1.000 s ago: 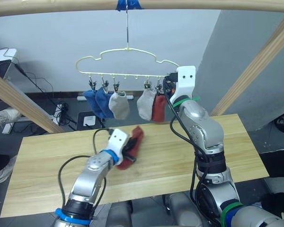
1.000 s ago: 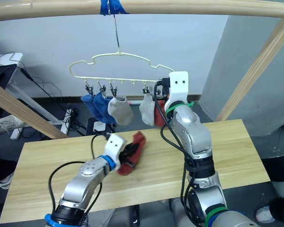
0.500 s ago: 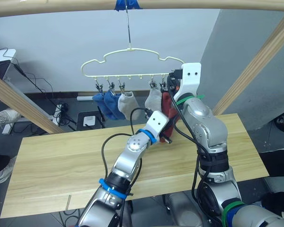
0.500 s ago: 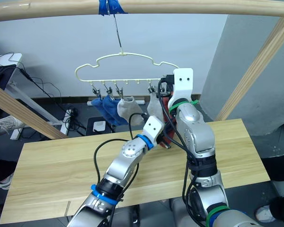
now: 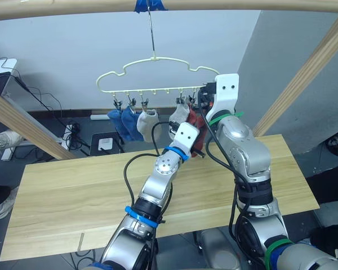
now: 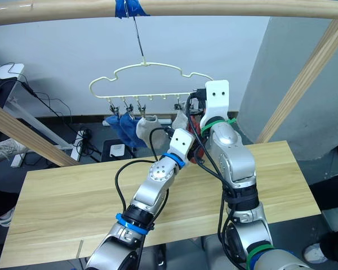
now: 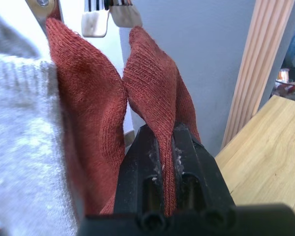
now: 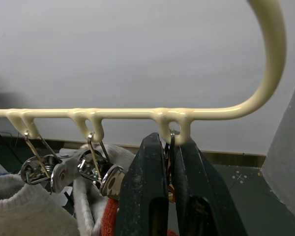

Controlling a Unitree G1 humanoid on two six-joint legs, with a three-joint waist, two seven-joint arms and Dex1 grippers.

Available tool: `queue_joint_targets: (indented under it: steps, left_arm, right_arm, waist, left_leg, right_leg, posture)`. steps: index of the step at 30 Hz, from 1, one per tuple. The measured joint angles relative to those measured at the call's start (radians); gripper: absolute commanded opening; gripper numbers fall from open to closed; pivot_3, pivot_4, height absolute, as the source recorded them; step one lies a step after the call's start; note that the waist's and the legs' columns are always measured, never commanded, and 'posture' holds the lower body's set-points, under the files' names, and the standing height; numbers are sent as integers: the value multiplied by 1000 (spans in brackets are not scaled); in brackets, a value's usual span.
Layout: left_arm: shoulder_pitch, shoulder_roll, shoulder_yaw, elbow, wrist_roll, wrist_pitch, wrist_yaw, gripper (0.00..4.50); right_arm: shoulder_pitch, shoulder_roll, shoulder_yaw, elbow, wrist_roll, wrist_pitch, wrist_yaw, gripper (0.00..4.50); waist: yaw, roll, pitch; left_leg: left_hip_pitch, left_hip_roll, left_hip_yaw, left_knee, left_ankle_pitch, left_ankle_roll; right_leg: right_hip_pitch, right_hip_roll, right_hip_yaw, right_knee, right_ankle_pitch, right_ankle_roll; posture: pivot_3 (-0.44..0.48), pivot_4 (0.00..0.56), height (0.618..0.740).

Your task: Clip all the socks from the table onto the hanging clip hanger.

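The pale yellow clip hanger (image 5: 169, 59) hangs from the top pole. Two blue socks (image 5: 122, 119), two grey socks (image 5: 145, 121) and one rust-red sock (image 7: 88, 108) hang from its clips. My left gripper (image 7: 161, 132) is shut on a second rust-red sock (image 7: 152, 83), held up beside the hanging red one under the hanger's right end. My right gripper (image 8: 171, 147) is shut on the end clip (image 8: 171, 135), squeezing it below the last loop of the wire (image 8: 221, 112). The table (image 5: 73, 191) lies below both arms.
A thick wooden pole frame stands around the table, with a slanted pole (image 5: 304, 73) at the right and another (image 5: 22, 121) at the left. Cables and a power strip (image 5: 73, 130) lie on the floor behind.
My left gripper has lifted the rust-red sock from just above the table up to the hanger's right end. The hanger has swung slightly right. My right gripper has stayed on the end clip.
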Motion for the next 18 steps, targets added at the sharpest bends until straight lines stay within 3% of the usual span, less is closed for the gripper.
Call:
queue_joint_targets:
  steps: [18]
  left_arm:
    - [-40,-7,19,29,38,6,74,5]
  right_arm:
    - [0,-1,2,-2,-6,2,-1,0]
  waist:
    - [-3,0,0]
  left_leg:
    - [0,0,0,0,0,0]
  right_leg:
    - [0,0,0,0,0,0]
  posture:
    - [-249,268,740]
